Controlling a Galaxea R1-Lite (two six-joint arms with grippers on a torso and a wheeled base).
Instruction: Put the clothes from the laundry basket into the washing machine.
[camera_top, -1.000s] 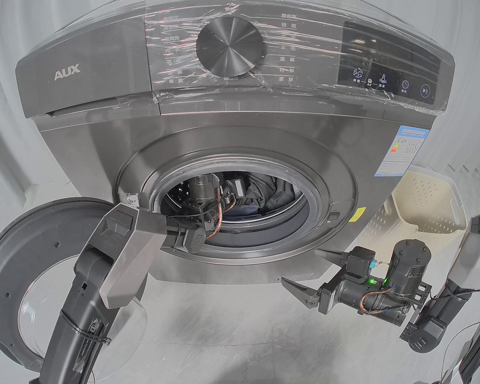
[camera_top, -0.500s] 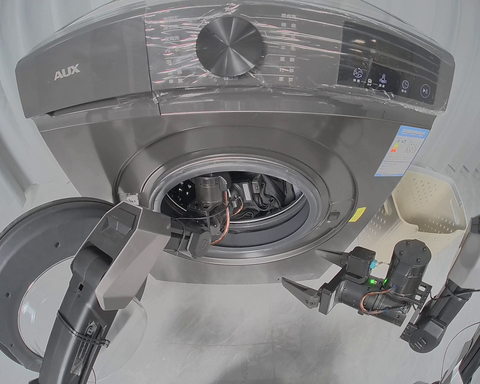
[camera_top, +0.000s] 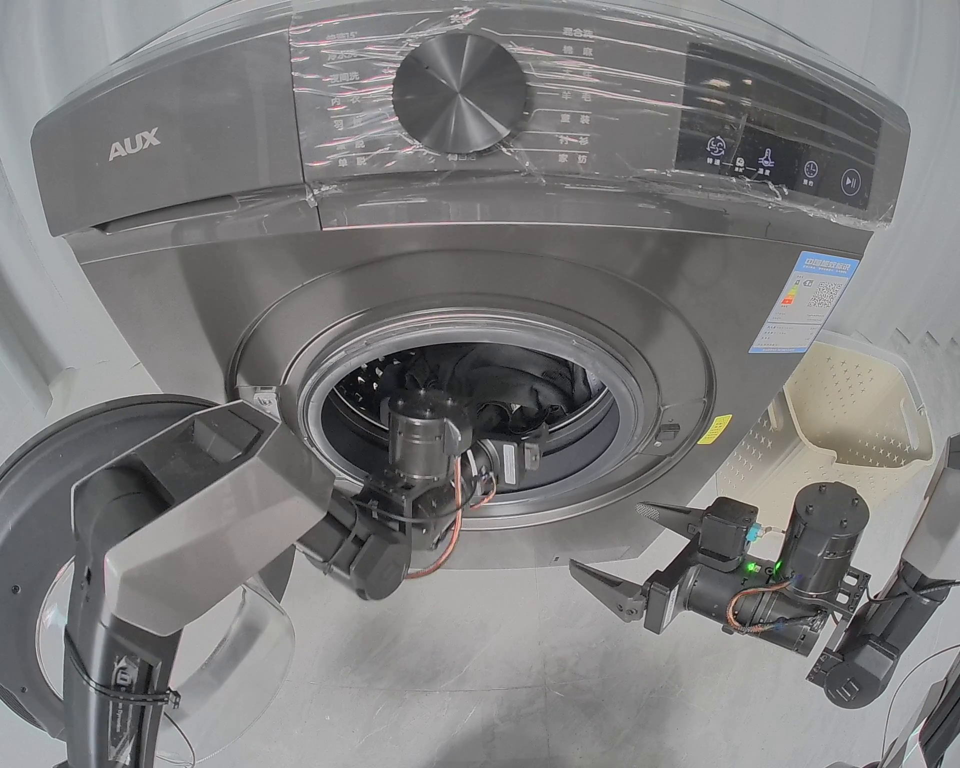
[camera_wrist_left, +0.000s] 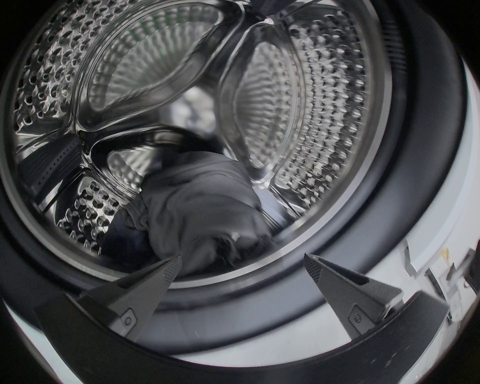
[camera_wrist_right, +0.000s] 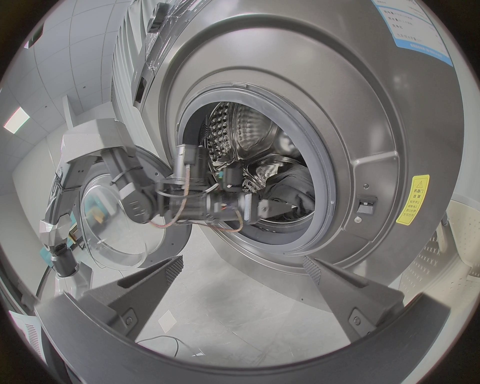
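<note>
A heap of dark clothes lies at the bottom of the washing machine's steel drum; from the head view the clothes show through the round opening. My left gripper is at the mouth of the drum, just over the door seal, open and empty, with the clothes a little beyond its fingertips. My right gripper hangs open and empty in front of the machine's lower right, above the floor. The cream laundry basket stands to the machine's right, its inside mostly hidden.
The machine's door is swung fully open to the left, behind my left arm. The grey rubber seal rings the opening. Bare grey floor lies in front of the machine.
My left arm has drawn back from deep inside the drum to its mouth. The dark clothes stay in the drum. The right arm has barely moved.
</note>
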